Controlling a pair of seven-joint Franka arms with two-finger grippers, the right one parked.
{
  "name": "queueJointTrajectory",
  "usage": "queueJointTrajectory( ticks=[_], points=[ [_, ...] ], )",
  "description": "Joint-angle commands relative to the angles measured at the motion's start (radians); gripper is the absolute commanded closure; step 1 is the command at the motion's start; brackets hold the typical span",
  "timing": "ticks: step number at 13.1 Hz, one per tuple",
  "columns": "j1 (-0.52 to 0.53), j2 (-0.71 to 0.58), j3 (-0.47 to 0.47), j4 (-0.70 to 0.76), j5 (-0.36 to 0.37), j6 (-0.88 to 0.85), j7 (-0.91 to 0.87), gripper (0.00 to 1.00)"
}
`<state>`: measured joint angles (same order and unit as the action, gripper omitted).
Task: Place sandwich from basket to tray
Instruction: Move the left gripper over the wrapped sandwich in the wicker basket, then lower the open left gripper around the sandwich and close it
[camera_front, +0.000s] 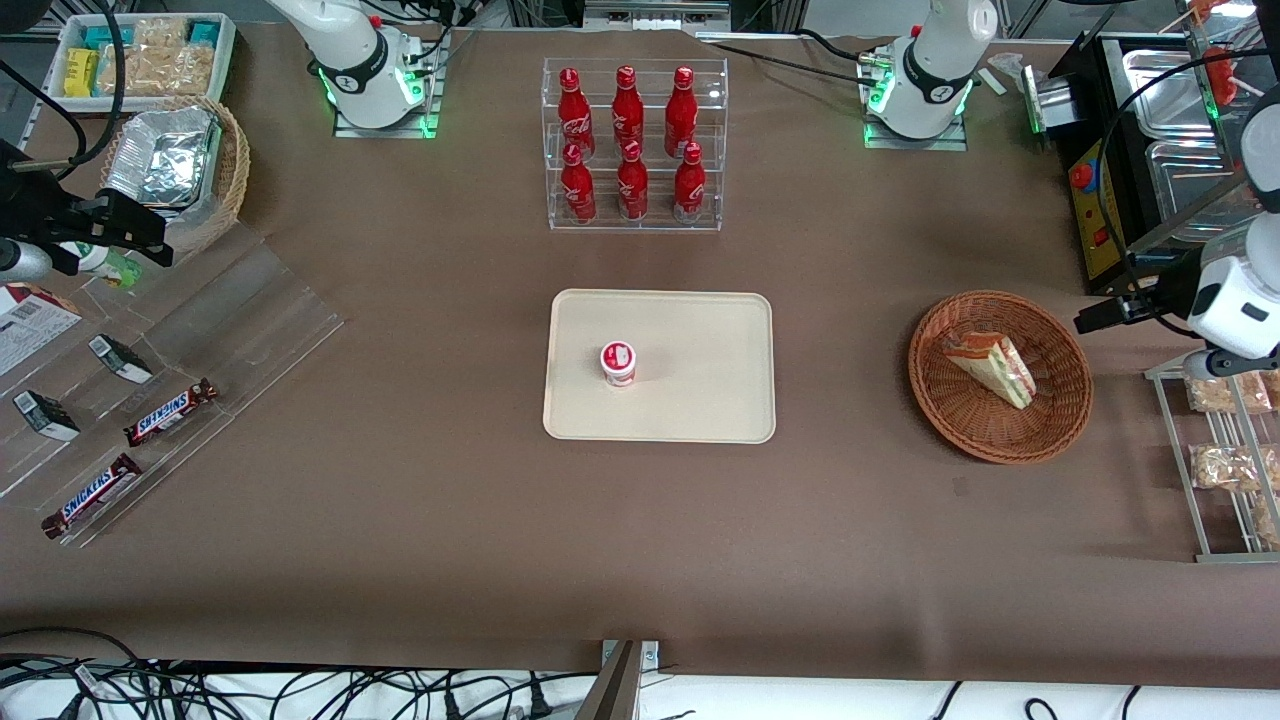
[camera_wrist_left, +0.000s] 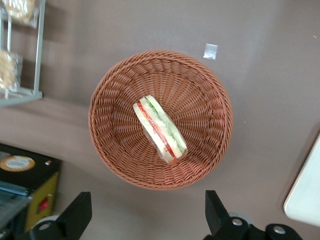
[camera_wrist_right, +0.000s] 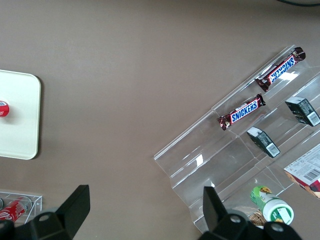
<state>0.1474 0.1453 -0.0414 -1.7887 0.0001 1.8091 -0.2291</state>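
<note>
Brown woven basket (camera_wrist_left: 160, 120) holds the sandwich (camera_wrist_left: 159, 129). The gripper (camera_wrist_left: 147, 215) hangs above the basket, fingers wide apart. The tray (camera_front: 660, 365) sits near the basket.

Two chocolate bars (camera_front: 171, 412) (camera_front: 91, 496) lying in the clear tiered display (camera_front: 230, 320) toward the parked arm's end of the surface carry the brand SNICKERS in blue letters on white (it reads plainly in the right wrist view as well). The six red bottles (camera_front: 628, 140) in the clear rack bear white script that looks like the Coca-Cola logo, though too small to read for certain. Nothing else is legible.
</note>
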Motion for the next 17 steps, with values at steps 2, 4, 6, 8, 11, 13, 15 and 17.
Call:
queueJointTrajectory(
  ticks=[2,4,6,8,11,13,15,17],
  points=[
    [-0.005,-0.050,-0.014,-0.176,0.018,0.175,-0.166,0.00],
    [-0.005,-0.062,-0.014,-0.263,0.020,0.286,-0.211,0.00],
    [-0.005,-0.061,-0.014,-0.319,0.021,0.378,-0.277,0.00],
    [-0.005,-0.061,-0.014,-0.371,0.021,0.459,-0.314,0.00],
    [-0.006,-0.044,-0.014,-0.431,0.021,0.590,-0.386,0.00],
    [-0.009,-0.021,-0.014,-0.457,0.021,0.653,-0.414,0.00],
    [-0.012,-0.006,-0.014,-0.506,0.021,0.731,-0.430,0.00],
    [-0.014,0.014,-0.014,-0.544,0.021,0.797,-0.434,0.00]
  ],
)
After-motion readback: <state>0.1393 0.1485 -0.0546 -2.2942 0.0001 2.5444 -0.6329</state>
